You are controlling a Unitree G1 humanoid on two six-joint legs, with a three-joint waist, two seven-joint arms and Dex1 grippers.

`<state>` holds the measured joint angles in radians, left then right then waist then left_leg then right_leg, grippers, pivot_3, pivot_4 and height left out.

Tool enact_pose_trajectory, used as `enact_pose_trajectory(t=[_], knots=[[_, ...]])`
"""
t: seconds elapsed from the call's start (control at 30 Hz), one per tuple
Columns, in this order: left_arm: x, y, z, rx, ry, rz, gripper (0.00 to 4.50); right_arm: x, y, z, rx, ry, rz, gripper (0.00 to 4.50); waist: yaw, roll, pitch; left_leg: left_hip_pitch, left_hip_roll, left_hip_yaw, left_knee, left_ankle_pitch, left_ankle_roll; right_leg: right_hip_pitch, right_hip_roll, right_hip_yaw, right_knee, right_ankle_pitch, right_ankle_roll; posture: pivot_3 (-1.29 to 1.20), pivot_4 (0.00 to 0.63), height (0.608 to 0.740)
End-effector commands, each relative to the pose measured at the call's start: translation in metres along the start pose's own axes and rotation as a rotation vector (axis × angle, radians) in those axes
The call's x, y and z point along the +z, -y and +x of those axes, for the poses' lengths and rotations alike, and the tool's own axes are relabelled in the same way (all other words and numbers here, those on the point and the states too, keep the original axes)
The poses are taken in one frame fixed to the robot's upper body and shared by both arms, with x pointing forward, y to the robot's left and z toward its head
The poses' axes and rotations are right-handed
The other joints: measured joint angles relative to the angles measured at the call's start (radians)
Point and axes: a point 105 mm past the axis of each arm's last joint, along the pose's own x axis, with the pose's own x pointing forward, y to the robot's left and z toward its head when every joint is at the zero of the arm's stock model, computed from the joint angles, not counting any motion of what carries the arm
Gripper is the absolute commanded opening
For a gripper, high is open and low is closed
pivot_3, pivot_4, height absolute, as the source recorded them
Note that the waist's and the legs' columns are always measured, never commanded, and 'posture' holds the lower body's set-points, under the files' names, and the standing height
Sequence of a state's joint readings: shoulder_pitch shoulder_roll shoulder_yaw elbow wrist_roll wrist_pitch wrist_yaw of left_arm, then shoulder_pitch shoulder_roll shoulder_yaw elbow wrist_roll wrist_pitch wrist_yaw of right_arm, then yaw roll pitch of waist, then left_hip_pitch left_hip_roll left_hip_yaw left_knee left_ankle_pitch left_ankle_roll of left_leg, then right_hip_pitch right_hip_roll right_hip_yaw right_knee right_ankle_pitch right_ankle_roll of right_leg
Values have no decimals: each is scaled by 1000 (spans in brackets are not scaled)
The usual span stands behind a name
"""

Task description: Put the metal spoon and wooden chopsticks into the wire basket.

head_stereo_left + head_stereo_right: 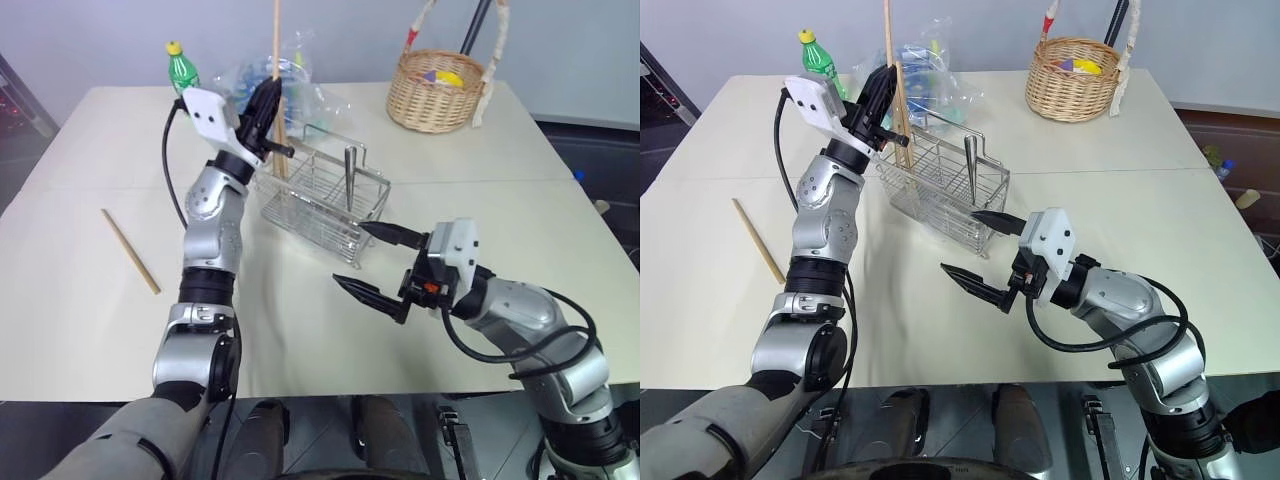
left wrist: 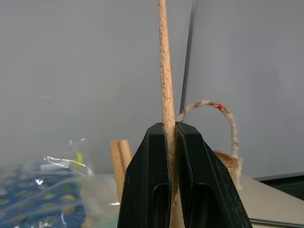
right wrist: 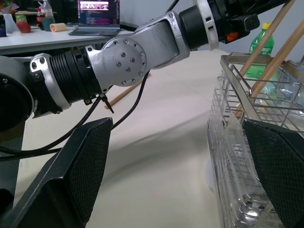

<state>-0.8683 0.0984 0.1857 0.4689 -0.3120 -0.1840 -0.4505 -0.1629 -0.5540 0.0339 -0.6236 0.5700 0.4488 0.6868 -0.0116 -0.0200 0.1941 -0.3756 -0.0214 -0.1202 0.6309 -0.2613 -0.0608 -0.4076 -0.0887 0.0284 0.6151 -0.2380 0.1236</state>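
My left gripper (image 1: 266, 104) is shut on one wooden chopstick (image 1: 277, 50), held nearly upright over the far left end of the wire basket (image 1: 312, 215). Its lower end reaches down among the wires. Two other chopsticks lean inside that same end of the basket. A further chopstick (image 1: 130, 251) lies flat on the table to the left. A slim grey metal utensil (image 1: 350, 172) stands upright in the basket; I cannot tell if it is the metal spoon. My right gripper (image 1: 376, 264) is open and empty beside the basket's near right corner.
A round wicker basket (image 1: 436, 92) stands at the back right of the table. A green bottle (image 1: 181, 66) and a crumpled clear plastic bag (image 1: 300, 85) sit behind the wire basket. The table's front edge (image 1: 330, 392) runs just below my right arm.
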Motion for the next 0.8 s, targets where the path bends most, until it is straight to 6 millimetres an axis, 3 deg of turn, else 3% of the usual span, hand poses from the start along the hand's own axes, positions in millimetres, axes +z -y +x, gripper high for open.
enact_pose_trajectory(t=[0.03,0.1,0.2,0.4,0.5,0.63,0.7,0.8], knots=[[3,6,1,-9,27,22,29,11,-5,2,14,42,-34,4500,0,0,0,0,0,0,0,0,0,0,0,0,0,0,0,0,150,740],[3,8,1,-12,29,20,29,11,-4,2,13,42,-35,4500,0,0,0,0,0,0,0,0,0,0,0,0,0,0,0,0,150,740],[5,9,0,-15,32,13,1152,11,-4,2,13,42,-36,4500,-1,0,0,0,0,0,0,0,0,0,0,0,0,0,0,0,150,740],[9,6,-1,-16,37,19,4264,10,-4,2,17,41,-36,4500,-1,0,0,0,0,0,0,0,0,0,0,0,0,0,0,0,150,740],[14,3,0,-11,41,21,4441,9,-4,2,20,40,-35,4500,-1,0,0,0,0,0,0,0,0,0,0,0,0,0,0,0,150,740],[49,-11,10,23,106,5,4441,9,-5,0,32,35,-40,4500,-2,0,0,0,0,0,0,0,0,0,0,0,0,0,0,0,150,740],[70,-29,14,88,118,8,4441,12,-6,-2,53,30,-52,4500,-2,0,0,0,0,0,0,0,0,0,0,0,0,0,0,0,150,740],[86,-80,7,301,32,91,4441,17,-8,-4,95,16,-84,4500,-9,0,0,0,0,0,0,0,0,0,0,0,1,0,0,0,150,740]])
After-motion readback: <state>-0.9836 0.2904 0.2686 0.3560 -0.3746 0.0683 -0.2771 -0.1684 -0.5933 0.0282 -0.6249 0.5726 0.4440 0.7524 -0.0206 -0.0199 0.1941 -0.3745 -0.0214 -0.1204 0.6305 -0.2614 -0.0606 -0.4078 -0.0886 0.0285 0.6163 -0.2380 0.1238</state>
